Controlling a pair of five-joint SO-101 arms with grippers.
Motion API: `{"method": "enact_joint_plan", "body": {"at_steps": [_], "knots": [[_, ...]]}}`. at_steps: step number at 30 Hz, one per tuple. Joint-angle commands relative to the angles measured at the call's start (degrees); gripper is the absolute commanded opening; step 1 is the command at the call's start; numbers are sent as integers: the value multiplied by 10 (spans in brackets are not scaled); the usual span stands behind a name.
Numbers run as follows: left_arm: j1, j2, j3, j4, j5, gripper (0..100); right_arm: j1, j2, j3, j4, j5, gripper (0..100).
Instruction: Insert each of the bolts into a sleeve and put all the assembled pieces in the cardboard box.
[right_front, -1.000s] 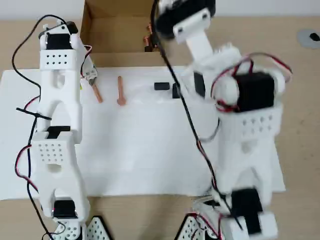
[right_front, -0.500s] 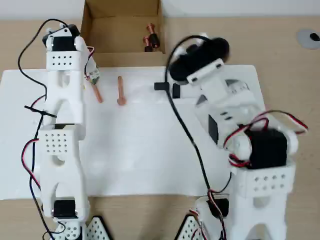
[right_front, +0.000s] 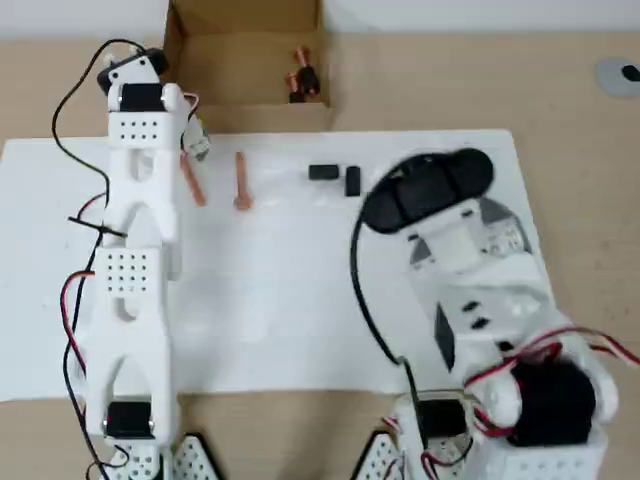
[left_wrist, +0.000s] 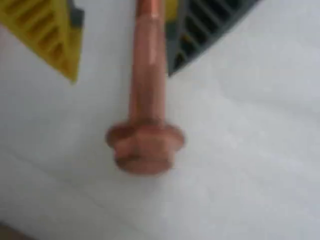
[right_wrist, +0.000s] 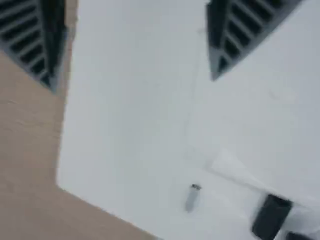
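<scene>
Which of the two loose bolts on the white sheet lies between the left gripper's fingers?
The slanted bolt at the left gripper; the straighter bolt lies free beside it.

Left tool (left_wrist: 121, 74) parted, far forward; right tool (right_wrist: 132, 79) gaping wide, tucked closer in

**Cardboard box** (right_front: 250, 118): brown, open-topped, standing on the table (right_front: 580, 150) just past the far edge of the white surface (right_front: 300, 300), toward its left corner. **Assembled pieces** (right_front: 303, 78): copper bolts in black sleeves, lying against the box's right wall. **Left bolt** (right_front: 192, 183) and **right bolt** (right_front: 241, 182): copper, flanged heads, lying flat near the far edge with the right one's head toward the near edge and the left one's toward the far edge; the left one is tilted. **First sleeve** (right_front: 322, 172) and **second sleeve** (right_front: 352, 181): black, just beside each other, to the right of the bolts.
</scene>
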Motion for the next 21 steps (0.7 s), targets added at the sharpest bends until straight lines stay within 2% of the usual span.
{"method": "enact_joint_plan", "body": {"at_steps": [1,12,21], "knots": [[-2,4,-36,-27,9,129,25,-16,0,4,15,235],[-6,15,-30,-69,9,129,44,-32,0,18,31,235],[-7,65,-34,-33,9,128,44,-30,0,18,35,235]]}}
